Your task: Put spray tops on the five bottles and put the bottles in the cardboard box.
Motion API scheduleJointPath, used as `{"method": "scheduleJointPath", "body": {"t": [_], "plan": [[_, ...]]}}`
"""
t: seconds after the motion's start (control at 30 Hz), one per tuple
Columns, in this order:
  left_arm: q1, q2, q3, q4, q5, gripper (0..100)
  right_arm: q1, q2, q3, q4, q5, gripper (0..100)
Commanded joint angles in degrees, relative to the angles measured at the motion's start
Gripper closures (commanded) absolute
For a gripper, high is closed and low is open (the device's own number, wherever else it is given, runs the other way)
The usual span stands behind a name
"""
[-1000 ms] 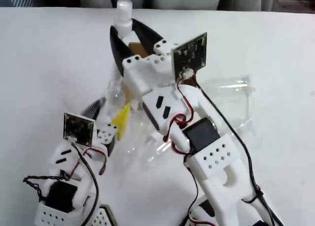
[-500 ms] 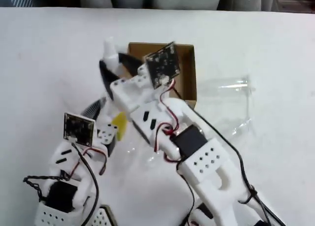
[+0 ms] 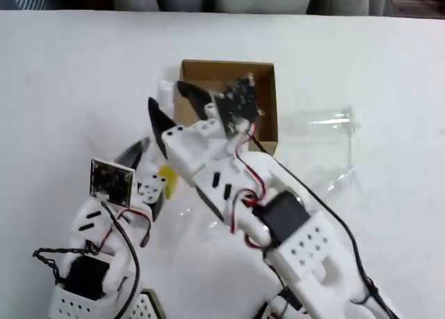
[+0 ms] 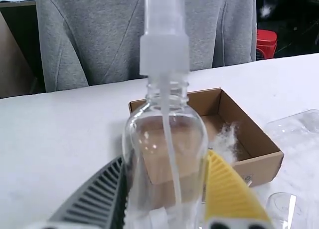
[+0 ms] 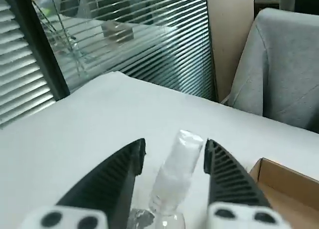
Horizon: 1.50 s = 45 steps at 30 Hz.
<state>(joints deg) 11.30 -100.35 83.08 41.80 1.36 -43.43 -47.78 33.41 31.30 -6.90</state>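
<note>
Broadly, a white table (image 3: 62, 69) spreads beneath both arms, with grey upholstered seating (image 4: 89, 34) along its far edge at 12 o'clock and slatted window blinds (image 5: 124, 34) in the room beyond. Clear plastic packaging (image 3: 323, 142) lies flat on the tabletop at 4 o'clock from the cardboard box (image 3: 268, 103), which sits open-topped near the table's middle. Just off the box's 8 o'clock corner a clear bottle (image 4: 164, 119) stands upright, clenched low on its body by the left gripper (image 4: 164, 159), one grey finger and one yellow finger pressing its sides. A white spray top (image 4: 163, 39) sits over the bottle's neck, its collar just above the rim and its dip tube running down inside. The right gripper (image 5: 174, 144) hangs over it, black jaws spread to either side of the spray top, released.
</note>
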Motion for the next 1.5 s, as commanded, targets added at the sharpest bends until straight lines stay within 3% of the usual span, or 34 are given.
{"method": "scheduleJointPath", "body": {"t": [0.0,0.1,0.23,0.4,0.6,0.93,1.07,1.3,1.47], "plan": [[0.22,-0.75,-0.44,-2.11,-0.35,95,0.92,-7.69,-1.76,4.88,-0.09,85.1],[0.13,-0.75,-0.44,-2.11,-0.35,95,5.76,-11.82,-1.05,11.03,-0.09,86.5],[0.04,-0.75,-0.44,-2.11,-0.35,95,17.89,-14.11,4.13,16.84,-0.09,99.3],[0.13,-0.75,-0.35,-2.11,-0.44,95,35.03,-16.66,16.18,17.19,0.09,97.8],[0.31,-0.75,-0.44,-3.87,-0.35,95,47.08,-20.0,33.05,16.4,13.98,98.1],[-0.48,-0.75,-0.88,-29.01,-0.26,95,50.24,-21.85,52.75,0.22,15.65,98.1],[-6.99,-0.13,0.44,-40.18,-0.18,95,50.33,-21.85,56.44,-3.65,15.82,98.1],[-4.53,6.29,2.46,-43.69,-0.18,95,49.98,-21.85,56.88,-3.74,15.91,98.1],[-5.05,22.73,-5.54,-50.2,-0.26,95,49.8,-21.85,57.85,-4.0,16.09,98.1]]}}
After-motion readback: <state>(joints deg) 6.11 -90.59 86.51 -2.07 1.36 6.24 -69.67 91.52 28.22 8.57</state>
